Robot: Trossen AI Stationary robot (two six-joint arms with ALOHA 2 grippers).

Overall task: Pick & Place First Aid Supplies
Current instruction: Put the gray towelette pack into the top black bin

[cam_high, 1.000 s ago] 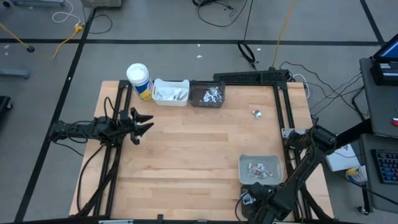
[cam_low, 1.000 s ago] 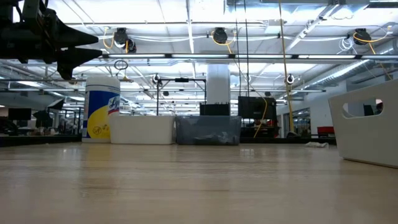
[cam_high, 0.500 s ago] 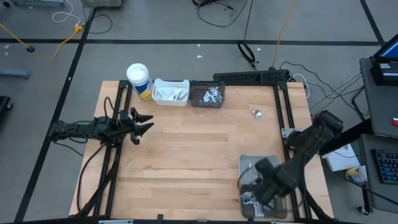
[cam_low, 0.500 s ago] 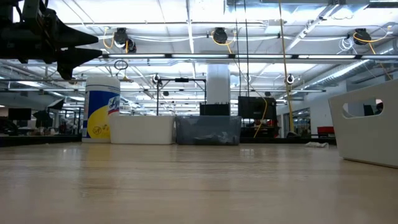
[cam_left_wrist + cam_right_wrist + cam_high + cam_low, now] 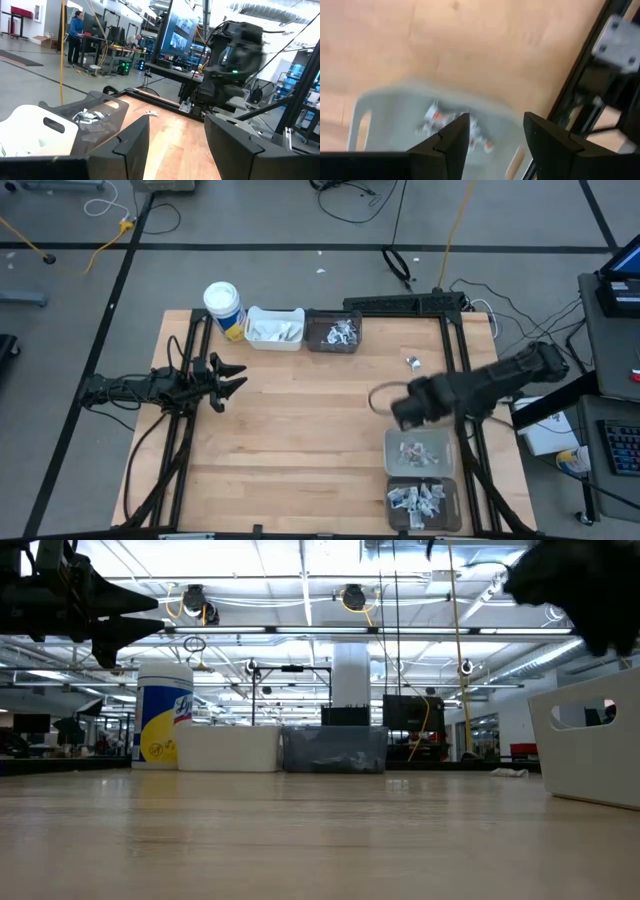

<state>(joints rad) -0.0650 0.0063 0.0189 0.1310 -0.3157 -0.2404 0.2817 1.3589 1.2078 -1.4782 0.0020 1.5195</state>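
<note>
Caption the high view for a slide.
Right hand hovers open above the grey bin of packets; left hand waits.

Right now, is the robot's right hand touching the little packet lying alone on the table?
Apart. The high view shows bare wood between the right hand and the lone packet.

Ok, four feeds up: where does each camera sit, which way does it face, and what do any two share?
High view: overhead, straight down on the wooden table; left gripper at the left edge, right gripper over the right half.
Low view: table-top height, facing the white yellow-banded cup; left gripper above.
Left wrist view: looks across to the right arm, own open fingers in front.
Right wrist view: looks down on the light grey plastic bin of packets.
Shared: the dark bin in high and left wrist views.
</note>
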